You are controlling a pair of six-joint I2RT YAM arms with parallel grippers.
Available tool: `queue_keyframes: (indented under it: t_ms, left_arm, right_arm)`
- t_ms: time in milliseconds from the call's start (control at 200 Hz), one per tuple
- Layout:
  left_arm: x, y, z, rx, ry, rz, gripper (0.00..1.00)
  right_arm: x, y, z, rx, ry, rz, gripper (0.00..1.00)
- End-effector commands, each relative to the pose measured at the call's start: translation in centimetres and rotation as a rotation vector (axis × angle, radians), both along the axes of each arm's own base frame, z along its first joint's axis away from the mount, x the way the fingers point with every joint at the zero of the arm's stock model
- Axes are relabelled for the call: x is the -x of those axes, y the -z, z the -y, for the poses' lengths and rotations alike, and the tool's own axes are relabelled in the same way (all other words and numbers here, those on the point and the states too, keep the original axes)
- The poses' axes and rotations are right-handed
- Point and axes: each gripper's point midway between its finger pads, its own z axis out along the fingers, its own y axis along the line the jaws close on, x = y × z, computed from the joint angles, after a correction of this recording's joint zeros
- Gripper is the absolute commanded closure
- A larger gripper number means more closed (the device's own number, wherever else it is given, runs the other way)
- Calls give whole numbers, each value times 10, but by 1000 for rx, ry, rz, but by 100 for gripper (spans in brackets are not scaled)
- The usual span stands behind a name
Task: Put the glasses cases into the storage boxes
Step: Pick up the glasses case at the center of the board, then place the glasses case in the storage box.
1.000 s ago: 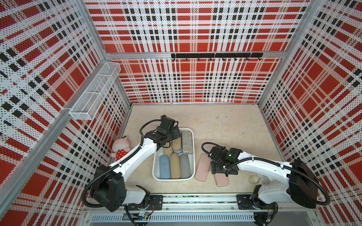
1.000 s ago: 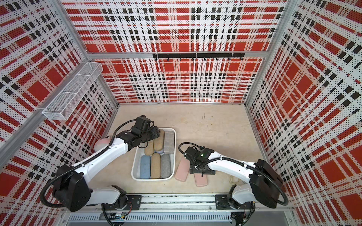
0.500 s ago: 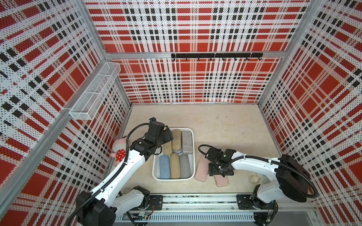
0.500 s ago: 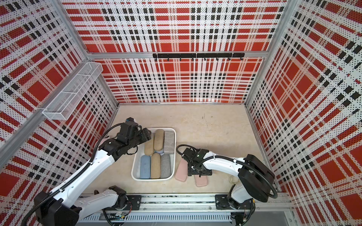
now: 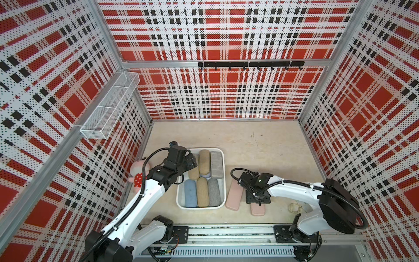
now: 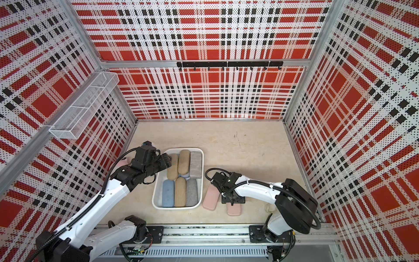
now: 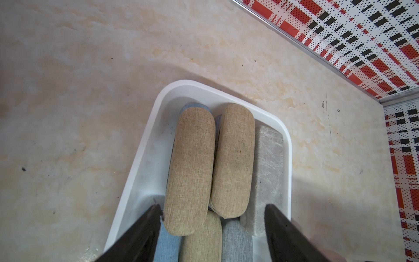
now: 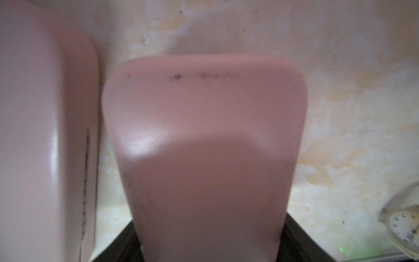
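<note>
Glasses cases [image 5: 202,191] in tan, light blue and grey fabric lay packed in the white storage tub [image 7: 147,158] near the front of the table [image 5: 260,145]. The left gripper [image 7: 213,206] hovered over the tub, jaws apart, holding nothing. Two flat pink ones lay just right of the tub. The right gripper [image 8: 208,226] was clamped across the outer pink case [image 8: 204,136], beside the other pink case [image 8: 34,136]. Dark marks on the clamped case were too blurred to read.

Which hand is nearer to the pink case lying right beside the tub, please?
The right hand. It is down over the second pink case, directly next to the pink case in question. The left hand is across the white tub, over its opposite side.
</note>
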Motion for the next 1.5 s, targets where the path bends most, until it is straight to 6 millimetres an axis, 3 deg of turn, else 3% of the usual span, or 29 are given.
queue_keyframes:
  t_ms: [0,100,225,406,601,757,1278,1423,1498]
  left_arm:
    - [2,-1,-1,-9,18,9,24]
    - [2,0,-3,-17,12,9,24]
    - [3,6,-5,-24,12,-3,24]
    - [3,17,-15,-46,-19,-25,24]
    - [4,23,-18,-57,-17,-38,24]
    - [4,26,-17,-49,-10,-45,24]
    - [4,29,-18,-60,-5,-46,24]
    - [5,31,-19,-53,-8,-44,24]
    - [6,31,-19,-51,-8,-42,24]
  right_arm:
    - [-4,-45,4,-8,40,75,42]
    - [-8,-81,-21,-83,38,119,42]
    - [-15,-110,-82,-218,11,138,42]
    - [-15,-115,-181,-366,-39,62,41]
    - [-24,-110,-233,-410,-66,39,41]
    - [-22,-90,-246,-421,-21,-28,41]
    - [-34,-50,-244,-378,40,-119,41]
    - [-37,-48,-239,-356,37,-118,41]
    - [-38,-58,-240,-345,15,-93,41]
